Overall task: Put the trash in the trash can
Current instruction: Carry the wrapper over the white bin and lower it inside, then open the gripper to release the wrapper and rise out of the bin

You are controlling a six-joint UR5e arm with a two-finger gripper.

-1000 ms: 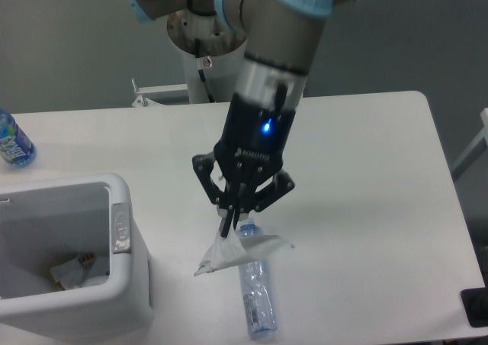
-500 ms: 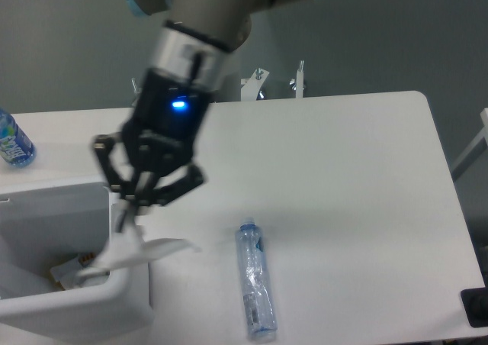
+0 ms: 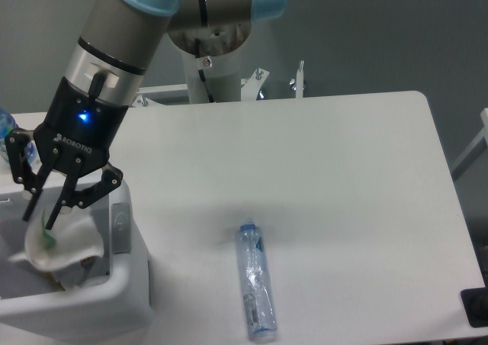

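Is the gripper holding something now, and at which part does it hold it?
The gripper holds the white paper wad by its upper left edge, over the trash can.

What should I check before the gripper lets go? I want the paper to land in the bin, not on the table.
1. Paper wad over the trash can opening: ok.
2. Gripper holding the wad: cannot tell, fingers look spread.
3. Wad clear of the rim: ok.
4. Room inside the can: ok, only a few scraps.
5. Crushed bottle left on the table: not ok, to be collected.
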